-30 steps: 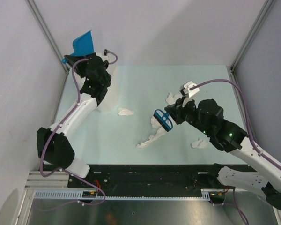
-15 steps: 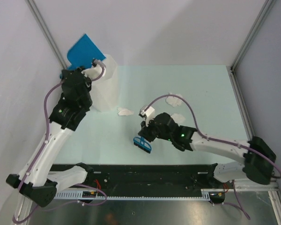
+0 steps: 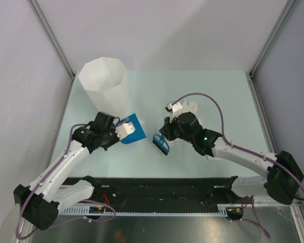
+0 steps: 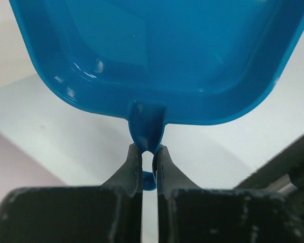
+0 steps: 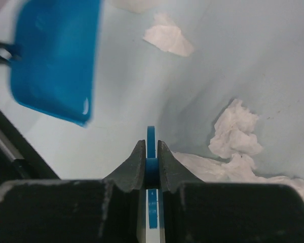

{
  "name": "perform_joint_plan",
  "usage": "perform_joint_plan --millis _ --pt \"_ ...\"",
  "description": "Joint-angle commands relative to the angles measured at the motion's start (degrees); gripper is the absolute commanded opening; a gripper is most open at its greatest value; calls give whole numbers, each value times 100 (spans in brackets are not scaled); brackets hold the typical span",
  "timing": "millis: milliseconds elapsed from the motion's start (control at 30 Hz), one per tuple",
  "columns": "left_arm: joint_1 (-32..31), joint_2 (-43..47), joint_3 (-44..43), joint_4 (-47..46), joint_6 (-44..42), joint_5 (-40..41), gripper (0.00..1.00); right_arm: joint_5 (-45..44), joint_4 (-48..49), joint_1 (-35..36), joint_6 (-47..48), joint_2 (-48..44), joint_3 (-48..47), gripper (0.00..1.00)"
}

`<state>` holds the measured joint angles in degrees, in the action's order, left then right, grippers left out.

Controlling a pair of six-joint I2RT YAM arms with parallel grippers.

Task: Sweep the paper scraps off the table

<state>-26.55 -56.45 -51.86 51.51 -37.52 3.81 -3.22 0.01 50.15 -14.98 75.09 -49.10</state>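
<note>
My left gripper (image 3: pixel 122 130) is shut on the handle (image 4: pixel 147 129) of a blue dustpan (image 3: pixel 131 129), which sits low over the table (image 3: pixel 223 91) left of centre. The pan's inside (image 4: pixel 157 50) shows no paper. My right gripper (image 3: pixel 168 132) is shut on a blue brush (image 3: pixel 161 145); its handle (image 5: pixel 151 139) stands between the fingers, just right of the dustpan (image 5: pixel 55 61). White paper scraps lie beyond and right of the brush (image 5: pixel 167 39) (image 5: pixel 235 132). One scrap (image 3: pixel 192 108) peeks out behind the right arm; others are hidden by it.
A tall white faceted bin (image 3: pixel 102 83) stands at the back left corner, behind the left arm. Grey walls close the table on three sides, and a black rail (image 3: pixel 157 185) runs along the front.
The left arm swung the dustpan down from above the bin to the table near the middle. The right arm, brush still held, shifted slightly toward the front and left.
</note>
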Motion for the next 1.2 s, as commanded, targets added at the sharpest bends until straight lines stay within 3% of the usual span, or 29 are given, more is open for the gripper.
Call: perform_joint_plan --millis 0,133,233,400,633,767,933,1167 --pt "-323 -304 430 140 219 -602 0 -168 -413 -23 -83 -967 -267 0" --pt "-878 -971 869 97 253 21 0 -1983 -1229 -207 4 -1488 -284 0" --pt "-975 -1498 861 26 280 58 0 -2683 -1503 -286 293 -1427 -284 0" --pt "-1010 -2150 678 -219 324 -56 0 -2649 -1259 -269 575 -1015 -232 0" --pt "-1239 -2810 563 -325 517 -91 0 -2675 -662 433 470 127 -223 0" --pt "-1336 -3153 449 -431 544 -82 0 -2035 -195 794 110 637 -275 0" --pt "-1371 -3329 343 -510 570 -258 0 -786 700 865 -496 630 -319 0" --pt "-1406 -3136 325 -519 596 -530 0 -732 817 619 -1024 7 -346 0"
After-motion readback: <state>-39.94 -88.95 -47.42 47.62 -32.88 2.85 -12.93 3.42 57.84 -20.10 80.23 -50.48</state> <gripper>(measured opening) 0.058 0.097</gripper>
